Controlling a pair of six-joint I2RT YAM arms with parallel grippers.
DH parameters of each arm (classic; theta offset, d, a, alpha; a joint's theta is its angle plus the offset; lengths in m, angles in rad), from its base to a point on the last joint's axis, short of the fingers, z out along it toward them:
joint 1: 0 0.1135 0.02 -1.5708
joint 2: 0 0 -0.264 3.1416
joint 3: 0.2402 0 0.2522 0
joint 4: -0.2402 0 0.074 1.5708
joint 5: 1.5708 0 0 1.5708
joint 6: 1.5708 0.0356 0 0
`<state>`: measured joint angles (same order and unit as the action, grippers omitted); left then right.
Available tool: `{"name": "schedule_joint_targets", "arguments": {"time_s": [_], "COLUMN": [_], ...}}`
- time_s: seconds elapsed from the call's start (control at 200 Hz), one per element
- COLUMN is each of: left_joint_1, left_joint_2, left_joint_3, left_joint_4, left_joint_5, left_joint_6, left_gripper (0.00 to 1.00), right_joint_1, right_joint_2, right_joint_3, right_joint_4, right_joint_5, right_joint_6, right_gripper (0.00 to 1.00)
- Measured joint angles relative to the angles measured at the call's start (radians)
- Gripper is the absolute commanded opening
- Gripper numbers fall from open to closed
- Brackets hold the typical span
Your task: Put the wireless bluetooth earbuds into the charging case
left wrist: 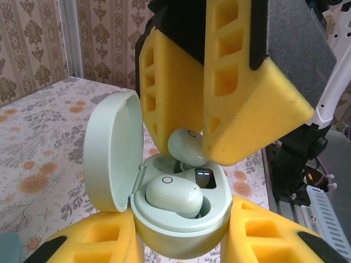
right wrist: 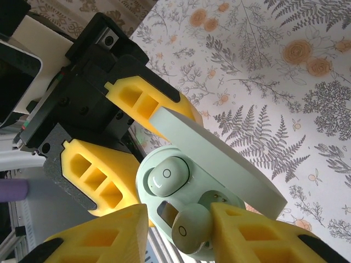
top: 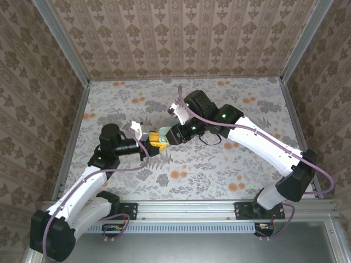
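Over the floral table, mid-frame in the top view, our left gripper clamps the charging case low in its wrist frame, lid swung open to the left. One earbud lies seated in the case, so we judge the job half done. The other earbud hangs between the narrow jaws of our right gripper, just above its bare socket; whether they grip it we cannot tell. Seating it is what remains

Left arm and right arm are showing white shells, black joints. Purple cables are trailing along; green lights are glowing. Yellow fingers are showing rectangular cut-outs; screws are dotting a black mount.
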<state>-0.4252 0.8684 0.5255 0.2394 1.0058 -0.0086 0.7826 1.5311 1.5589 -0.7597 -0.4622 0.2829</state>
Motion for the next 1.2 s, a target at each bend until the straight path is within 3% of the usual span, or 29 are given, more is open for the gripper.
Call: {"name": "schedule_joint_targets", "arguments": {"time_s": [1.2], "left_joint_1": [0.0], "left_joint_2": [0.0], "left_joint_3": [0.0], "left_joint_4": [0.016], "left_joint_5": [-0.008], "left_joint_6": [0.0], "left_gripper": [0.0], "right_joint_1": [0.001], "right_joint_2": [-0.008], "right_joint_3": [0.012], "right_joint_4": [0.0], "right_joint_5": [0.039], "right_joint_6": [0.005], "right_gripper": [0.4]}}
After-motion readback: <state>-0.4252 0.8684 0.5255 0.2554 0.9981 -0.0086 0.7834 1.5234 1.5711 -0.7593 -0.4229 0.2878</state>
